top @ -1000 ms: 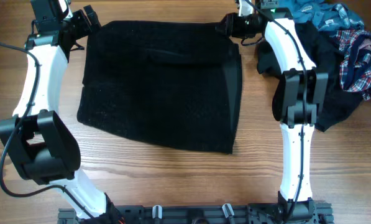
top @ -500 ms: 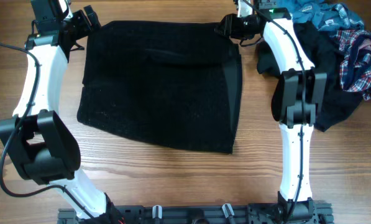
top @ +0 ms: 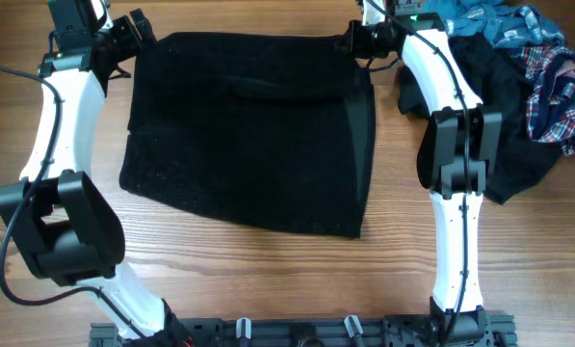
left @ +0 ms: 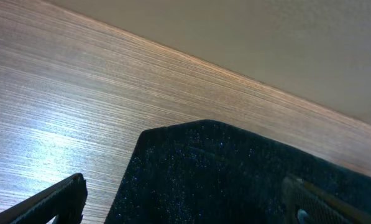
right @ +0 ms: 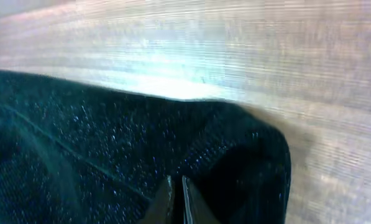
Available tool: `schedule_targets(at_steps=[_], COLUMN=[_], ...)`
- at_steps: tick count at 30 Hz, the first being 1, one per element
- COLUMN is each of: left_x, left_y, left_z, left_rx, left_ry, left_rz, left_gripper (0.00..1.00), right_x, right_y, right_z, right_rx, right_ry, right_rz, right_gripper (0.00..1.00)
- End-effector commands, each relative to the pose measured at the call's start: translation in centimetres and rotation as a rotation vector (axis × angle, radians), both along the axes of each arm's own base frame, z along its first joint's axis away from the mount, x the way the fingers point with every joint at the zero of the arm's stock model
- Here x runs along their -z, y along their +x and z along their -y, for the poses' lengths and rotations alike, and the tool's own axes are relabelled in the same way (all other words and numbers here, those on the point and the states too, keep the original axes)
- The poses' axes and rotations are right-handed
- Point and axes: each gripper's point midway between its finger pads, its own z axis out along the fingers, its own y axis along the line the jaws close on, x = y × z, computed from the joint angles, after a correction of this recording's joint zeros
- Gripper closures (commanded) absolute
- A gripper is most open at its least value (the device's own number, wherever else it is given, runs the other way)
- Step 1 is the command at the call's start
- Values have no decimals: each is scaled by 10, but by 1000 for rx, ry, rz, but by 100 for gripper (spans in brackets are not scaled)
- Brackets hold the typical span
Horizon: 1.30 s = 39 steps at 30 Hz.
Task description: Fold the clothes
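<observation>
A large black textured garment [top: 248, 135] lies spread flat across the middle of the wooden table [top: 268, 280]. My left gripper [top: 133, 43] hovers at its back left corner, open wide. In the left wrist view that corner [left: 235, 168] lies between the spread fingertips [left: 67, 196], untouched. My right gripper [top: 350, 43] is at the back right corner. In the right wrist view its jaws [right: 176, 190] are pressed together, with a bunched fold of the black fabric [right: 79, 137] pinched at the tips. No buttons show.
More clothes are heaped at the back right: a teal-blue piece [top: 480, 19], a red-blue plaid one [top: 557, 87] and another black one [top: 518, 145] behind the right arm. The table's far edge [left: 247, 84] runs just beyond the left gripper.
The right gripper's jaws have closed on the garment's back right corner and shifted slightly to the left. The left arm and the garment have not moved.
</observation>
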Motion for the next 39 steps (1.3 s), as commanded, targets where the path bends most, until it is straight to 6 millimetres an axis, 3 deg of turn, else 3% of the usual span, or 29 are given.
schedule_targets(at_steps=[1, 8, 14, 20, 22, 23, 25, 29, 34, 39], left_x=[-10, -9, -9, -9, -9, -9, -9, -8, -10, -20], left_y=[4, 4, 4, 4, 4, 4, 3, 3, -1, -16], left_z=[-1, -1, -1, -1, -1, -1, -1, -1, -1, 3], left_rx=[-1, -1, -1, -1, -1, -1, -1, -1, -2, 6], left_ry=[18, 18, 18, 18, 17, 17, 17, 17, 15, 5], left_rz=[20, 20, 20, 20, 19, 19, 16, 12, 5, -22], left_gripper=[0, 0, 0, 0, 0, 0, 0, 0, 0, 0], right_x=[11, -12, -28, -47, -53, -55, -59, -54, -51, -83], right_y=[10, 30, 50, 64, 68, 70, 72, 67, 40, 2], right_z=[-2, 15, 45, 49, 46, 44, 43, 43, 53, 72], right_rx=[-6, 31, 99, 95, 80, 78, 79, 80, 65, 72], right_ry=[10, 26, 47, 65, 59, 57, 54, 55, 44, -71], right_rz=[32, 124, 194, 297, 340, 356, 375, 337, 198, 105], right_gripper=[96, 96, 96, 92, 80, 60, 0, 0, 0, 0])
